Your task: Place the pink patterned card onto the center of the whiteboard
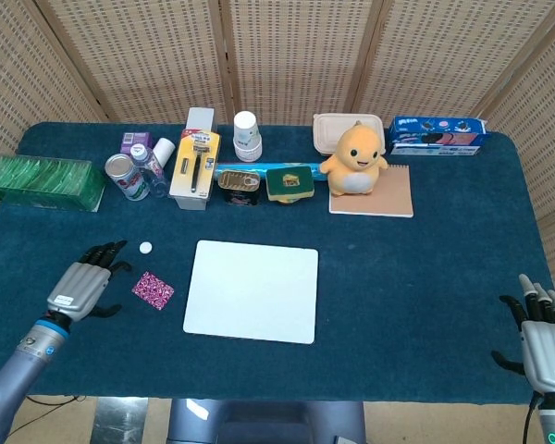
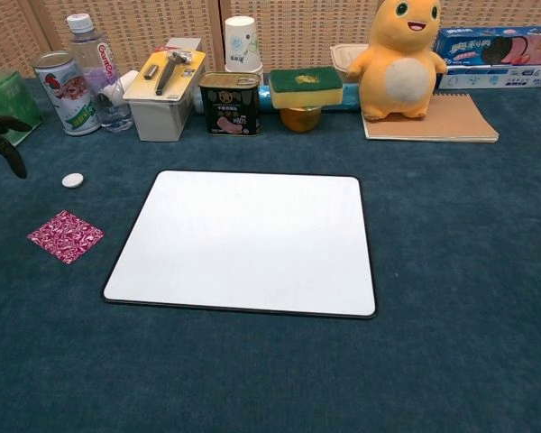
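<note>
From the head view, the left hand [image 1: 81, 284] hangs over the counter [image 1: 425, 268] with fingers spread and nothing in it, just left of the pink patterned card [image 1: 153, 289], which lies flat on the blue cloth beside the whiteboard [image 1: 252, 290], not touching it. A small white disc [image 1: 145, 248] sits near, just past the card. The chest view only catches dark fingertips [image 2: 2, 135] of that hand at its left edge. The right hand [image 1: 544, 342] is way off at the counter's near right corner, fingers apart and empty; the chest view misses it completely.
</note>
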Controlling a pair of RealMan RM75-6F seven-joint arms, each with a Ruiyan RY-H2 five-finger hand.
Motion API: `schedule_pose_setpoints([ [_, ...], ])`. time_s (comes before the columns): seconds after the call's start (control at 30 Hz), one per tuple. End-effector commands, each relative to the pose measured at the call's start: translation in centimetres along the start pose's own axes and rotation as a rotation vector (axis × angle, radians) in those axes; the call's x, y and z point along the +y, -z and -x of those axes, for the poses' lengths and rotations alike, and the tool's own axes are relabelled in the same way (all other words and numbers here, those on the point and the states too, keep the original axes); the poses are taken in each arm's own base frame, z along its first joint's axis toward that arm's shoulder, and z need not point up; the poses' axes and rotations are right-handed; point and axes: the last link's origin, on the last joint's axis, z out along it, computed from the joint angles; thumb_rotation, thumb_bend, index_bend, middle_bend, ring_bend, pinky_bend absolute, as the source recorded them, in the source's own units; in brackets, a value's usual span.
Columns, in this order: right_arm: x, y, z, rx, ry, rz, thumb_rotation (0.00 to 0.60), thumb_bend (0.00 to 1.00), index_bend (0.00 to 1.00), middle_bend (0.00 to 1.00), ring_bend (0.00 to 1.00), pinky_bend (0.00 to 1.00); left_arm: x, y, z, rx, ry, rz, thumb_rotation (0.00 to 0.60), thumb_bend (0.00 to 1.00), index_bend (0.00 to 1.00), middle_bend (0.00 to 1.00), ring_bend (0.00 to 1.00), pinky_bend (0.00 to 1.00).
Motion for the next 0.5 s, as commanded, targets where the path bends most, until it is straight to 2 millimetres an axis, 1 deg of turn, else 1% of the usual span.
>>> schedule_pose_setpoints([
  [0.03,0.0,0.0,0.0,-0.004,-0.002,0.000,0.600,0.01,0.22,0.00,0.00,0.00,0.5,-1.2,0.8,-0.029,-0.018,0.004,0.600,0.18,0.36,0.00,0.00,0.07],
  [0.23,-0.1,0.1,0.0,-0.012,-0.007,-0.002,0.600,0.01,0.22,0.00,0.00,0.00,0.9,-2.1,1.4,-0.037,-0.040,0.004,0.600,0.18,0.36,0.00,0.00,0.07],
  [0.5,-0.1,0.2,0.1,-0.021,-0.007,0.002,0.600,0.01,0.22,0.00,0.00,0.00,1.8,-3.6,1.6,-0.040,-0.132,0.035,0.600,0.18,0.36,0.00,0.00,0.07],
])
